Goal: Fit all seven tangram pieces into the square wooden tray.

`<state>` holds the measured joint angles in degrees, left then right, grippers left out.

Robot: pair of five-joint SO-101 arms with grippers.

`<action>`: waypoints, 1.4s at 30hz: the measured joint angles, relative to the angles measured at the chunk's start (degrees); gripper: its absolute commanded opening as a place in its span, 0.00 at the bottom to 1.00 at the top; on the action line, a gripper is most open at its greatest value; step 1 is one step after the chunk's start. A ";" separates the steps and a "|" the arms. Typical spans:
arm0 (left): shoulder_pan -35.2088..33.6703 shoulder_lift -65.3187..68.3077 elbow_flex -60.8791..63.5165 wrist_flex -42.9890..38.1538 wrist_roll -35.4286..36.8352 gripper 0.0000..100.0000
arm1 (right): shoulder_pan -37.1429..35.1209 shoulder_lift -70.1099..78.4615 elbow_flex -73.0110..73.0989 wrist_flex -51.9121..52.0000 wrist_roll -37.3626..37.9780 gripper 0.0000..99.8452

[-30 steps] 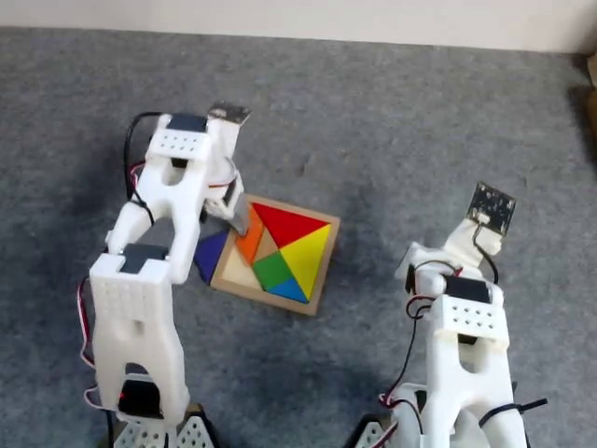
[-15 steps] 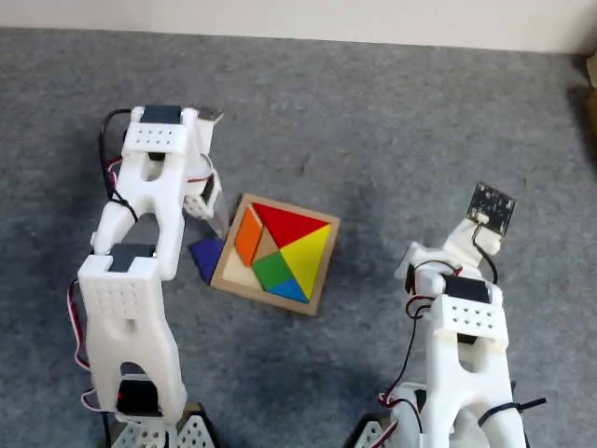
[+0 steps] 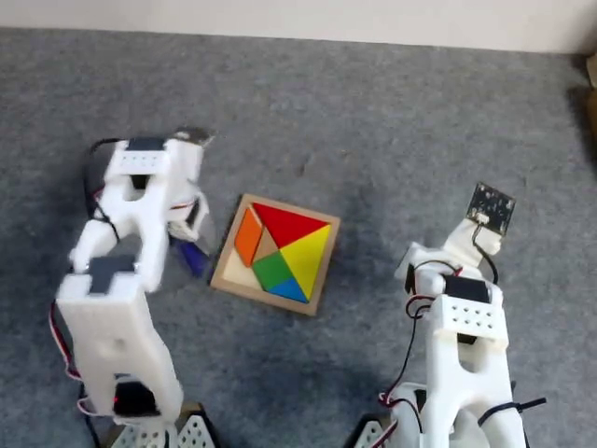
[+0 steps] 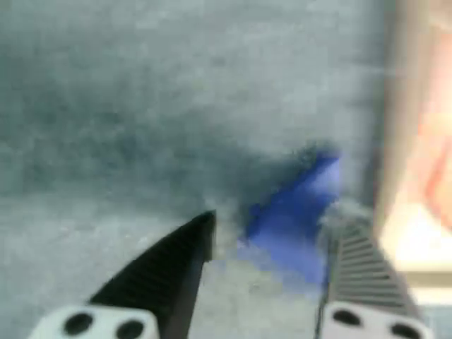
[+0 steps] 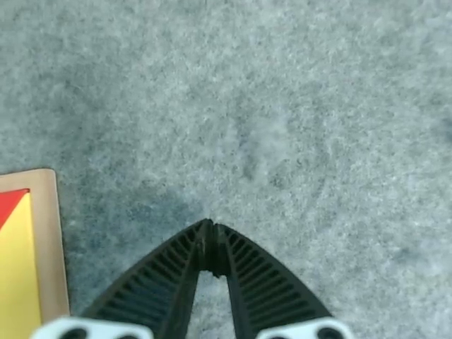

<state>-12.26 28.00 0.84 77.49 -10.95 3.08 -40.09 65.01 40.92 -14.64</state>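
Observation:
The square wooden tray (image 3: 320,263) lies at the table's middle and holds orange (image 3: 247,235), red (image 3: 291,224), yellow (image 3: 310,250), green (image 3: 271,271) and light blue (image 3: 292,290) pieces, with bare wood showing at its near-left corner. A dark blue piece (image 3: 190,259) lies on the carpet just left of the tray. My left gripper (image 4: 272,223) is open low over this blue piece (image 4: 293,215), one finger on each side of it. My right gripper (image 5: 210,236) is shut and holds nothing, over bare carpet to the right of the tray's edge (image 5: 48,240).
Grey carpet covers the table. The left arm (image 3: 131,215) stands over the area left of the tray, and the right arm (image 3: 464,317) is folded back at the near right. The tray's wall (image 4: 395,141) rises close beside the left gripper's pale finger (image 4: 353,254).
The left arm has swung left, from the tray's left wall to the carpet beside it. The dark blue piece has shifted slightly left. The right arm has not moved.

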 measured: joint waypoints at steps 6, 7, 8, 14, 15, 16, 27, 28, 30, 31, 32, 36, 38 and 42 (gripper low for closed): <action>-2.81 0.09 -1.58 1.93 0.00 0.25 | -0.09 0.00 0.00 0.00 0.00 0.00; -2.90 0.09 -2.64 3.34 0.00 0.25 | -0.09 0.00 0.00 0.00 0.00 0.00; -2.90 0.09 -4.04 4.75 0.00 0.25 | -0.09 0.00 0.00 0.00 0.00 0.00; -2.99 0.09 -12.04 13.36 0.09 0.25 | -0.18 0.00 0.00 0.00 0.00 0.00; -2.90 0.09 -12.57 14.24 0.09 0.25 | -0.09 0.00 0.00 0.00 0.00 0.00; -2.90 0.09 -12.84 14.95 0.09 0.25 | -0.09 0.00 0.00 0.00 0.00 0.00; -2.90 0.09 -6.51 13.19 1.93 0.25 | -0.09 0.00 0.00 0.00 0.00 0.00; -2.90 0.09 -5.10 11.78 2.55 0.25 | -0.09 0.00 0.00 0.00 0.00 0.00; -2.90 0.09 -2.29 8.70 3.52 0.25 | -0.18 0.00 0.00 0.00 0.00 0.00; -2.81 0.09 -0.79 7.21 3.96 0.25 | -0.18 0.00 0.00 0.00 0.00 0.00; -2.55 0.09 0.35 5.80 4.48 0.25 | -0.18 0.00 0.00 0.00 0.00 0.00; -0.53 -0.18 2.81 2.11 7.82 0.25 | -0.18 0.00 0.00 0.00 0.00 0.00; -0.26 -0.18 2.90 1.93 9.05 0.25 | -0.18 0.00 0.00 0.00 0.00 0.00; -0.26 -0.18 2.90 1.85 9.85 0.25 | -0.18 0.00 0.00 0.00 0.00 0.00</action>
<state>-12.53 27.82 3.74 79.34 -1.10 2.90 -40.09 65.01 40.92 -14.64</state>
